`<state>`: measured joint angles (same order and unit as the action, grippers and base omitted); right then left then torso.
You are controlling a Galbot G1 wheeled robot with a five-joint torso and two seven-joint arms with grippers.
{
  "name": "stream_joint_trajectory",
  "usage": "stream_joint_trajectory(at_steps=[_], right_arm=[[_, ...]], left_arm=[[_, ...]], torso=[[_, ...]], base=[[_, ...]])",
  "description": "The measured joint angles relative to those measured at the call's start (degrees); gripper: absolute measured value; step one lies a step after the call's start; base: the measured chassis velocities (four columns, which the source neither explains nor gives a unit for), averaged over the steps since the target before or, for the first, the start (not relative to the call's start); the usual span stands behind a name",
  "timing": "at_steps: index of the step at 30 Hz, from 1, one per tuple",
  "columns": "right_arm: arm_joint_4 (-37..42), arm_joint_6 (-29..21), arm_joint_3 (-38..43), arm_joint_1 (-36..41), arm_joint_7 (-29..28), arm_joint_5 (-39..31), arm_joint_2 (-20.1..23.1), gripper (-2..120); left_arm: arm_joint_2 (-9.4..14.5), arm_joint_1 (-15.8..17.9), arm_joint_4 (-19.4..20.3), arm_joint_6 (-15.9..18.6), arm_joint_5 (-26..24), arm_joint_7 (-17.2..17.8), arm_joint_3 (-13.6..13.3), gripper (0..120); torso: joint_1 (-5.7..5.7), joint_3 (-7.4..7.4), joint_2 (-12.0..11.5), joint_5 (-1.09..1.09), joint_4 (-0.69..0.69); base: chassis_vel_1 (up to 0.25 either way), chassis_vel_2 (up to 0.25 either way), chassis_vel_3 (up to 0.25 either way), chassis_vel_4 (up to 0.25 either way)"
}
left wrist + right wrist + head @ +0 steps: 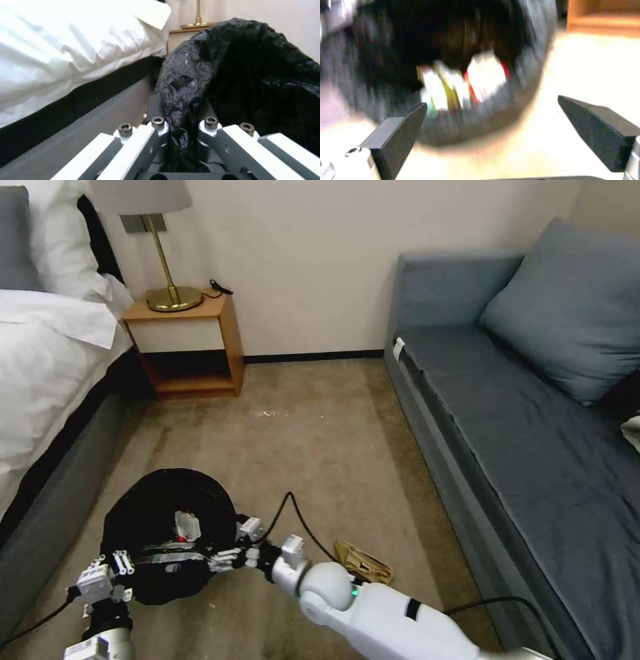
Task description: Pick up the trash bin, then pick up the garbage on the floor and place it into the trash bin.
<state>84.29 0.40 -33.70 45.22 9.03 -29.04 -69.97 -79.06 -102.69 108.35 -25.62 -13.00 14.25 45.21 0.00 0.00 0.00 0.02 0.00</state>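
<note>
Down on beige carpet (320, 447) between bed (47, 380) and sofa (533, 433), left jaws pinch the trash bin (167, 527), right jaws wide.

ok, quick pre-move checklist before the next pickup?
1. Left claw shut on the trash bin liner: ok; bag pinched between fingers in the left wrist view.
2. Right claw open and holding nothing: ok.
3. Litter already inside bin: ok; which pieces, cannot tell.
4. Tan paper wad on the carpet beside the right arm: not ok, not yet binned.
5. Right arm's cable lying near the wad: cannot tell if it would snag.
</note>
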Motion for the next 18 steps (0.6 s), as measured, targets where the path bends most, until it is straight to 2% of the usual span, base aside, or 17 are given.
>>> stream_joint_trajectory(at_steps=[1,2,6,10,18], right_arm=[[0.2,-2.0,0.8,0.5,1.2,2.5,1.8,100],[0.2,-2.0,0.8,0.5,1.2,2.5,1.8,100],[-0.8,-8.7,5.9,3.6,2.4,11.8,5.5,100],[-2.6,-10.7,10.7,5.8,3.8,14.7,6.5,100],[-7.4,-10.8,17.3,7.7,5.0,18.7,7.2,100]], left_arm=[[0.1,-0.2,0.0,-0.3,-0.1,0.0,0.1,5],[0.1,-0.2,0.0,-0.3,-0.1,0.0,0.1,5],[0.4,-0.5,0.0,-0.6,-0.2,0.1,0.2,5],[0.3,-0.2,-0.2,-0.6,0.4,0.1,-0.1,5],[0.1,-0.4,-0.1,-0.8,0.9,-0.2,-0.8,5]], torso=[[0.0,0.0,0.0,-0.01,0.0],[0.0,0.0,0.0,-0.01,0.0],[0.0,0.0,0.0,0.0,0.0],[0.0,0.0,0.0,0.0,-0.01],[0.0,0.0,0.0,-0.01,0.0]], base=[[0.0,0.0,0.0,0.0],[0.0,0.0,0.0,0.0],[0.0,0.0,0.0,0.0],[0.0,0.0,0.0,0.0],[0.0,0.0,0.0,0.0]])
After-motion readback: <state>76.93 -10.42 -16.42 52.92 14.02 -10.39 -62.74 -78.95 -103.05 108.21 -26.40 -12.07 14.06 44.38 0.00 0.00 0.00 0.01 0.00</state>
